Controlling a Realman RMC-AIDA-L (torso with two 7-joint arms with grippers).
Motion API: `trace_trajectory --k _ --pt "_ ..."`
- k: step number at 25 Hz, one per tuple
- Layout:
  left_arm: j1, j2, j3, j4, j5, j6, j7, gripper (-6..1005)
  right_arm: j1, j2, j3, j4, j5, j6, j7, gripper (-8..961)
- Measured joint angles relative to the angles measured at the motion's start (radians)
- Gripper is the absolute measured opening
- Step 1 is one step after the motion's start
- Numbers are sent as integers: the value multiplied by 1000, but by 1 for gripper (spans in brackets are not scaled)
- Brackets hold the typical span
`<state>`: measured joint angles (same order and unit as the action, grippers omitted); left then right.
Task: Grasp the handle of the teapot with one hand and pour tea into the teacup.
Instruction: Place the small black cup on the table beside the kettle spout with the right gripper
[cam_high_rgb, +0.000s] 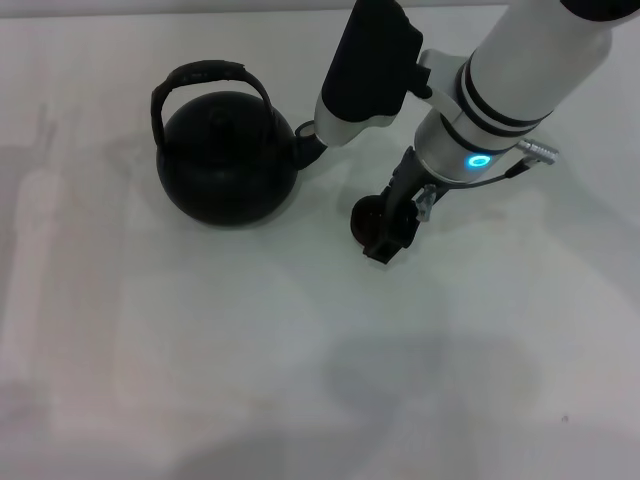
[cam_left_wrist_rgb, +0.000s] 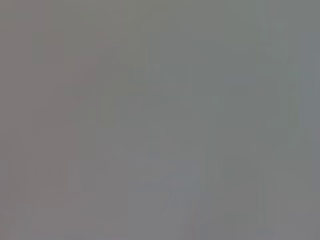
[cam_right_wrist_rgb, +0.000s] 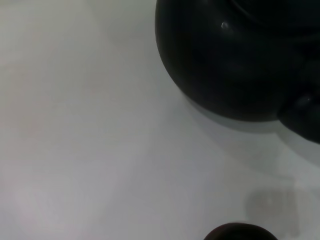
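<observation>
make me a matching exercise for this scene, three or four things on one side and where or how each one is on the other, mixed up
Things:
1. round black teapot
2. tiny dark brown-black teacup
3. arched black handle
4. right gripper

Places or states:
a. upright over the pot's top, untouched
b. low at the small cup
c. on the white table, on the robot's left
d. partly hidden behind the gripper

Pairs: 1-c, 2-d, 3-a, 4-b

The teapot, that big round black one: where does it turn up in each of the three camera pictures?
Head view: the teapot stands upper left on the table, its handle arched on top.
Left wrist view: not in it; only plain grey shows.
Right wrist view: its round body fills the upper right corner.
Shared landmark: the teacup, by the right gripper, peeks in at the right wrist picture's edge.
</observation>
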<state>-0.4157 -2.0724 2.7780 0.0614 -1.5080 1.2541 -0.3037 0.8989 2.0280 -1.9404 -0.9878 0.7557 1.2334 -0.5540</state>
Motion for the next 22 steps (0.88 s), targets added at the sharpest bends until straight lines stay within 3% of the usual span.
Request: trace_trajectory --k 22 --pt "0 2 0 0 2 -1 -1 874 -6 0 -41 22 2 -28 -8 733"
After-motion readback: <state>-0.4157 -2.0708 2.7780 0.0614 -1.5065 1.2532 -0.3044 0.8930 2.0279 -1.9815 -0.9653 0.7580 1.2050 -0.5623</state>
